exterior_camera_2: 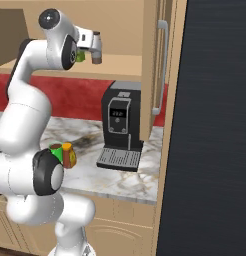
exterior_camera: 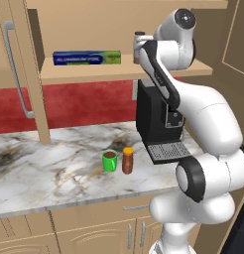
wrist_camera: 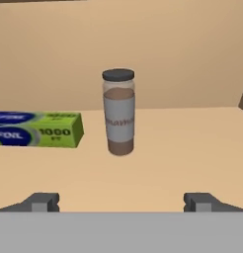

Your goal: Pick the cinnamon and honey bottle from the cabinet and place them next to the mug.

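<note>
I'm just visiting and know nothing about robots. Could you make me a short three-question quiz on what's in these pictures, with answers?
1. True or false: the honey bottle already stands beside the mug on the counter.
2. What lies on the cabinet shelf next to the cinnamon? A) a foil box B) a plate C) a spoon
3. Fill in: the end effector faces the cinnamon with its jaws ____.

Key:
1. True; the two stand close together to the left of the coffee machine.
2. A, the foil box.
3. Open; the cinnamon stands upright ahead of the fingertips, not yet between them.
</note>
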